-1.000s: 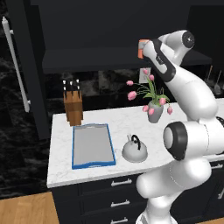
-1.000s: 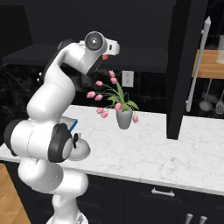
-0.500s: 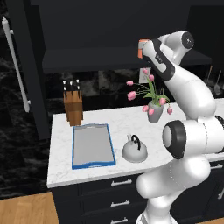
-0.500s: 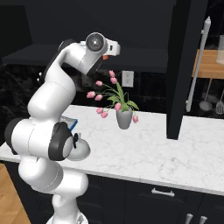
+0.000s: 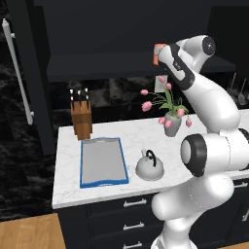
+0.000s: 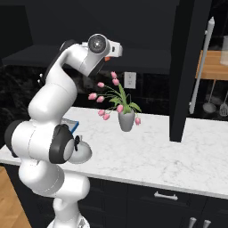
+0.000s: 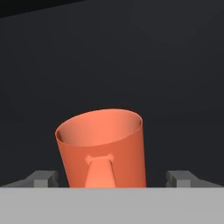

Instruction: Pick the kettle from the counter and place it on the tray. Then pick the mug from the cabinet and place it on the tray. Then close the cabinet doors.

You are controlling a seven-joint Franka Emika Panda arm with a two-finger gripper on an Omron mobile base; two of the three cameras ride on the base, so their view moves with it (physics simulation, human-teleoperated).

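Observation:
The orange mug [image 7: 103, 148] stands on the black cabinet's dark shelf [image 5: 97, 65], handle toward the hand. My gripper [image 7: 113, 178] is open, and its fingertips [image 7: 42, 177] stand wide on either side of the mug without touching it. In the left base view the gripper [image 5: 164, 56] is raised to shelf height against the mug [image 5: 158, 53]. The silver kettle [image 5: 149, 166] sits on the white counter [image 5: 194, 141], just right of the blue-rimmed tray [image 5: 103, 163], which holds nothing. Both cabinet doors [image 5: 29, 73] [image 6: 187, 67] stand open.
A brown knife block [image 5: 81, 116] stands behind the tray. A grey vase of pink tulips [image 5: 170, 114] sits on the counter below my forearm. Dark drawers with silver handles [image 5: 133, 202] run under the counter. Utensils [image 6: 216, 95] hang at the far right.

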